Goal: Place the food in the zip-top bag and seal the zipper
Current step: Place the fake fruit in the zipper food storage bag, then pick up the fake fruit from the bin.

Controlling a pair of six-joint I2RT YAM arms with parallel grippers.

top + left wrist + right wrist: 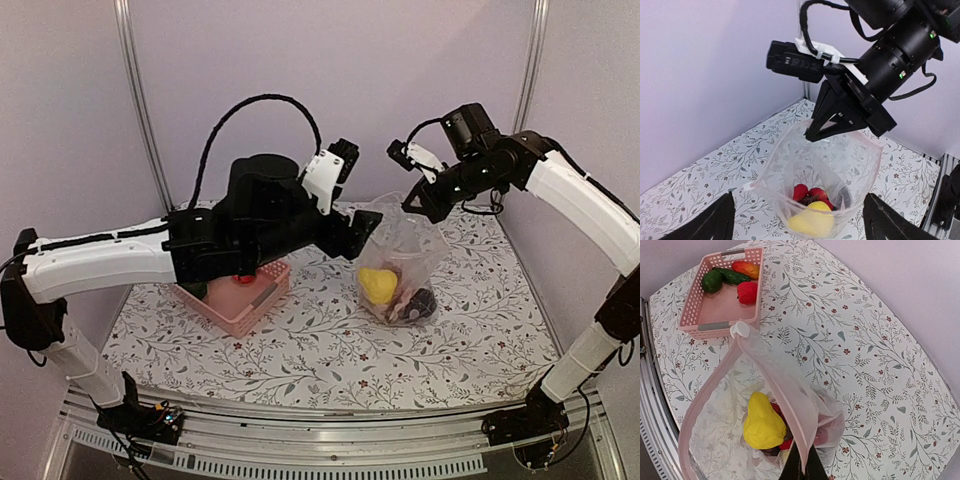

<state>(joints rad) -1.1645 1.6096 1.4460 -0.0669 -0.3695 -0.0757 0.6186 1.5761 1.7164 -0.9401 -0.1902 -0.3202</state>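
The clear zip-top bag (402,262) hangs upright with its mouth held wide. My right gripper (802,469) is shut on its mouth edge, pinching the pinkish zipper (782,385) strip. In the bag lie a yellow piece (761,424) and red pieces (809,192) of the food. My left gripper (799,200) stands open just above and on the near side of the bag mouth, with nothing between its fingers (715,220). In the top view the left gripper (358,233) is close to the bag's left side. More food, green (712,281), orange-red (746,268) and red (747,292), lies in the basket.
The pink latticed basket (238,300) stands on the flowered table left of the bag, partly under my left arm (250,220). Purple walls close the back and both sides. A metal rail (330,445) runs along the near edge.
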